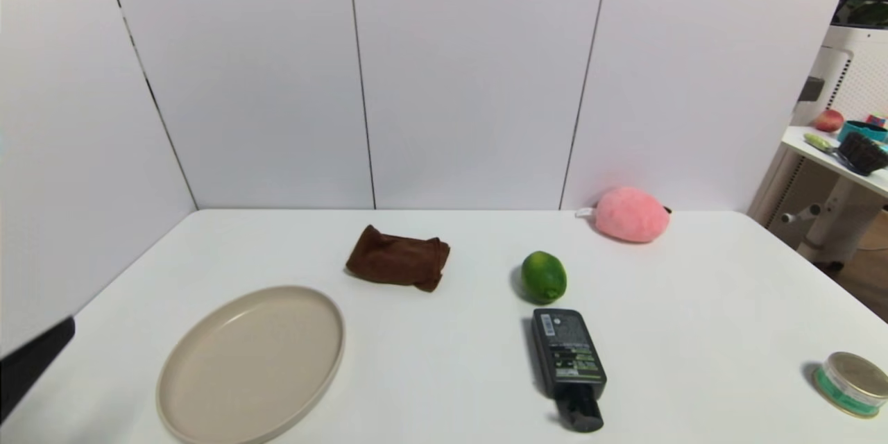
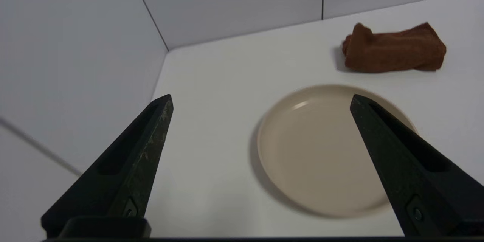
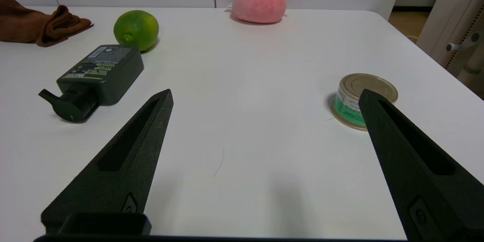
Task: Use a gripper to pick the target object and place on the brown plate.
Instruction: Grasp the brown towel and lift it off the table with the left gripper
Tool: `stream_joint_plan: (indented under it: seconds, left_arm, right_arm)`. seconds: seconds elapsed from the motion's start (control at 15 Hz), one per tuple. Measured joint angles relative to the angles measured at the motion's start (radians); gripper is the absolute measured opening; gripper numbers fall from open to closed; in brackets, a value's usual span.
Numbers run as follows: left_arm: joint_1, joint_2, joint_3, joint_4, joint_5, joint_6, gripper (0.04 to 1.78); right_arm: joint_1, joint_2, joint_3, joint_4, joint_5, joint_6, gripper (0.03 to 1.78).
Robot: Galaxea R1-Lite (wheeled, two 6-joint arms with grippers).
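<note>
the soft dark brown folded cloth (image 1: 398,260) is lying on the white counter (image 1: 444,333), toward the back, just beyond the large round beige-tan plate (image 1: 251,364) and apart from its rim. the left gripper (image 2: 261,100) is hovering above the counter's near left side with its two black fingers (image 2: 124,166) spread wide and nothing between them; the plate is sitting below and ahead of it, and the cloth is lying farther off, past the plate and toward the robot's right, well apart from the fingertips. in the head view only a dark edge of the left arm (image 1: 31,364) is showing at the left border. the right gripper (image 3: 264,96) is hanging over the near right part of the counter, fingers also spread wide and holding nothing, with a small gold-lidded tin with a green label (image 3: 362,100) near one finger. a green lime (image 1: 543,276) is sitting just behind a black pump bottle (image 1: 569,364) lying on its side, and a pink plush ball (image 1: 630,214) is resting by the back wall.
</note>
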Motion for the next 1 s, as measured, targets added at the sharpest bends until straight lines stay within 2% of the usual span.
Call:
stream_joint_plan:
  seconds: [0.27,0.53,0.8,1.0]
  left_arm:
    - [-0.028,0.448,-0.519,0.121,-0.067,0.249,1.69]
    - [-0.156,0.840,-0.903,0.260,-0.154,0.463,1.69]
    - [-0.269,1.138,-1.182,0.380,-0.247,0.643,1.69]
    - [-0.321,1.287,-1.298,0.528,-0.300,0.765,1.69]
  right_arm:
    - [0.000,0.000,0.000,0.000,0.000,0.000,1.69]
    - [0.000,0.000,0.000,0.000,0.000,0.000,1.69]
    - [0.000,0.000,0.000,0.000,0.000,0.000,1.69]
    - [0.000,0.000,0.000,0.000,0.000,0.000,1.69]
